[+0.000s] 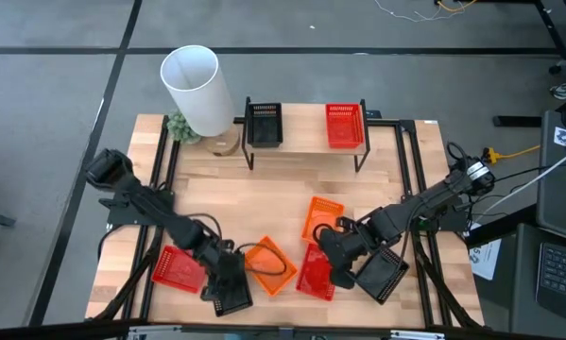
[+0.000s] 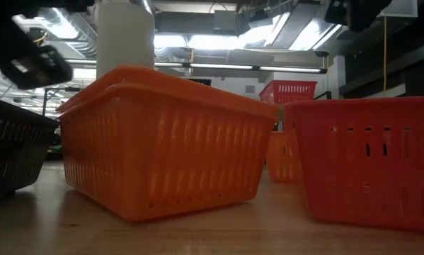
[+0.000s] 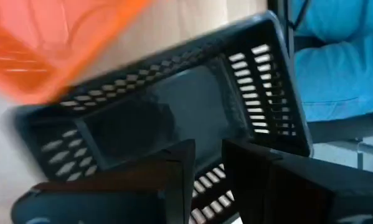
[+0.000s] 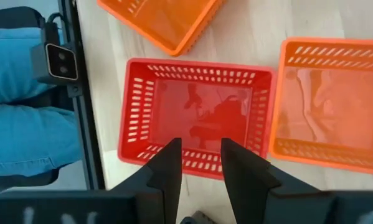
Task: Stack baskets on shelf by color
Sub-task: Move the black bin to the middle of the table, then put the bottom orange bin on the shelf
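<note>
Red slatted plastic basket [image 4: 195,115] lies just ahead of the right gripper's [image 4: 200,163] parted fingers, broadside; left gripper [image 3: 205,180], fingers apart, straddles the black mesh basket's [image 3: 174,112] wall

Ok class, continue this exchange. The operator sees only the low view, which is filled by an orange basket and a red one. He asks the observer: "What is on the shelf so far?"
Observer: One black basket and one red basket sit on the shelf, apart from each other.
Operator: Where is the left gripper?
Observer: The left gripper is at the table's front edge, fingers apart at the wall of another black basket.
Operator: And the right one?
Observer: The right gripper hovers open above another red basket, holding nothing.
</note>
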`<action>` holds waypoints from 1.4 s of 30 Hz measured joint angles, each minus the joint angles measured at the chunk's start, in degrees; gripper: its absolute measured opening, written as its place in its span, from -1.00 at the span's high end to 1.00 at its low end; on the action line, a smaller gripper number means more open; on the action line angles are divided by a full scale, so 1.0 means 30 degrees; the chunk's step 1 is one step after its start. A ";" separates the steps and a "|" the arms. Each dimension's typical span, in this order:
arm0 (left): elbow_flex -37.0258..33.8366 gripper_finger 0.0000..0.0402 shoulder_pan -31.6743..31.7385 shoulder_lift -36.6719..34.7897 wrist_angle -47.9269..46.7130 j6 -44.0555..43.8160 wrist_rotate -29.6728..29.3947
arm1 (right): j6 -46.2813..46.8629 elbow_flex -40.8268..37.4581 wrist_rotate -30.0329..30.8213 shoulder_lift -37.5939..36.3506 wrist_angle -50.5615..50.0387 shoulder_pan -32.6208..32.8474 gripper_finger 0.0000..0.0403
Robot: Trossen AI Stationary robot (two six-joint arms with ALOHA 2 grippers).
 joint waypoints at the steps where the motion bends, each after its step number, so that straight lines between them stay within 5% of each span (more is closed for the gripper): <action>1: 0.0007 0.64 -0.0148 0.0283 0.0078 0.0000 -0.0138 | 0.0048 0.0000 0.0004 0.0000 0.0000 0.0123 0.45; 10: 0.0007 0.64 0.0593 0.2589 -0.0359 0.1972 -0.4481 | 0.0067 0.0000 0.1096 0.0000 0.0509 0.1126 0.45; 15: 0.0007 0.64 0.2702 0.2620 0.1731 0.4078 -0.7448 | 0.0067 0.0000 0.1177 0.0000 0.1043 0.1319 0.45; 22: 0.0026 0.64 0.6126 0.2620 0.4797 0.5501 -0.8834 | 0.0071 0.0000 0.1477 0.0000 0.1593 0.1314 0.45; 27: 0.0200 0.64 0.6962 0.1386 0.2475 0.6146 -0.7476 | 0.0532 0.0000 0.1469 0.0000 0.1620 0.1314 0.45; 32: 0.0931 0.64 0.6421 -0.1491 -0.3179 0.6203 -0.5901 | 0.0430 0.0000 0.1577 0.0000 0.1882 0.1307 0.45; 36: 0.1217 0.64 0.5313 -0.4124 -0.6871 0.5764 -0.5526 | 0.0335 0.0000 0.3628 0.0254 0.2497 0.1312 0.45; 42: 0.0937 0.64 0.2959 -0.7735 -0.9150 0.3440 -0.6555 | -0.4809 0.0000 0.3690 0.2186 0.8239 0.1607 0.45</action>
